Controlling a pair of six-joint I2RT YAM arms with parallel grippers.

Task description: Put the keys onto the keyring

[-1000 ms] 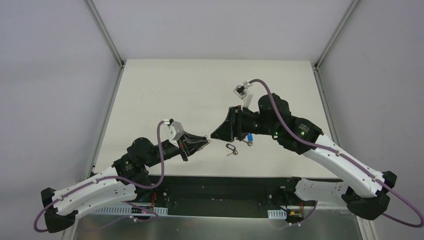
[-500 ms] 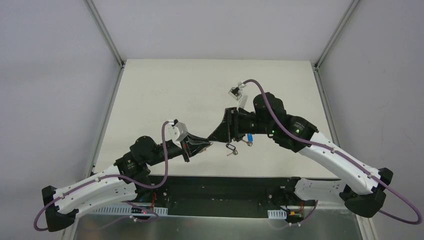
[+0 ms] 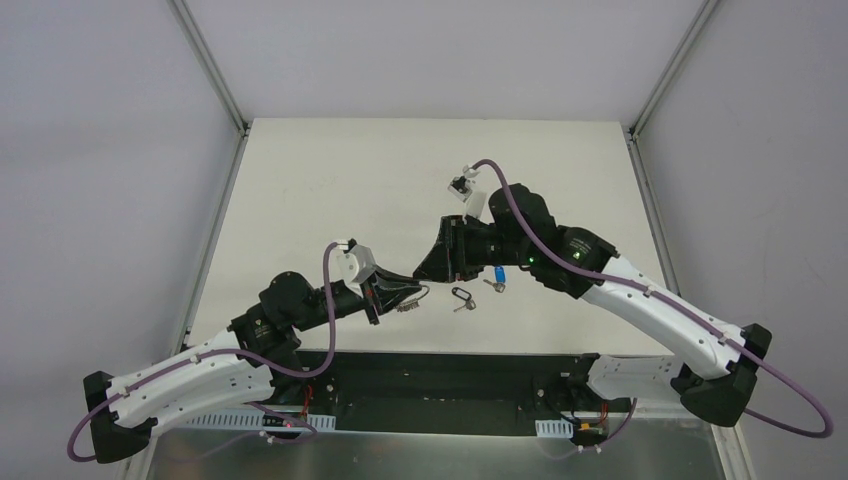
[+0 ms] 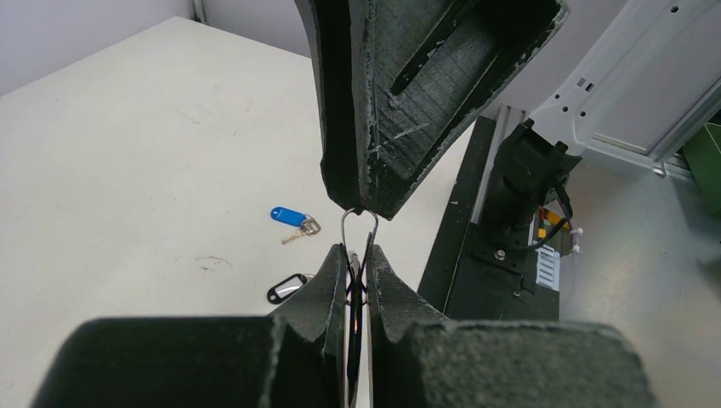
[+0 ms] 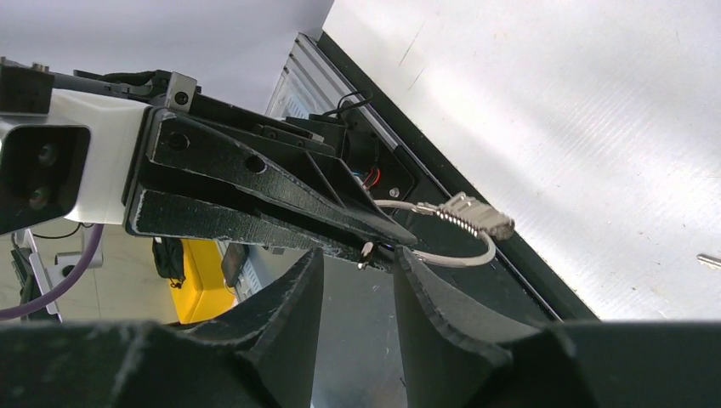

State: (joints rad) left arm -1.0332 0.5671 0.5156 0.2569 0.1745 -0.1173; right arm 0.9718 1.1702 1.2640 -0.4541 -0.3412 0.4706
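**Left claw.** The left claw point(image 4: 357, 255) is closed on the keyring point(image 4: 343, 228). Both fingers press the wire from either side, and a short arc of the loop stands out past the fingertips. The right wrist view shows the rest of the ring hanging clear of the claw tip, above the near edge of the bench point(image 3: 350, 180). The ring's small metal piece point(image 5: 476, 217) sits on the far side of the loop. The ring is held off the bench and rests on nothing.

**Right claw.** The right claw point(image 5: 357, 259) faces the left claw tip to tip. Its jaws are apart, with a plain gap between the two fingers in its own wrist view. The tip of the left claw and the near arc of the ring lie in line with that gap. In the left wrist view, the top of the exposed arc reaches the right claw's tip. It cannot be determined whether the wire touches either finger.

**Keys.** Both keys lie flat on the bench, held by neither claw.
- The black-headed key point(image 3: 460, 296) is just beside the meeting point of the two claws, toward the right arm.
- The blue-headed key point(image 3: 497, 273) is a little further right, close under the right arm's wrist.
- The two keys are near each other but do not touch.
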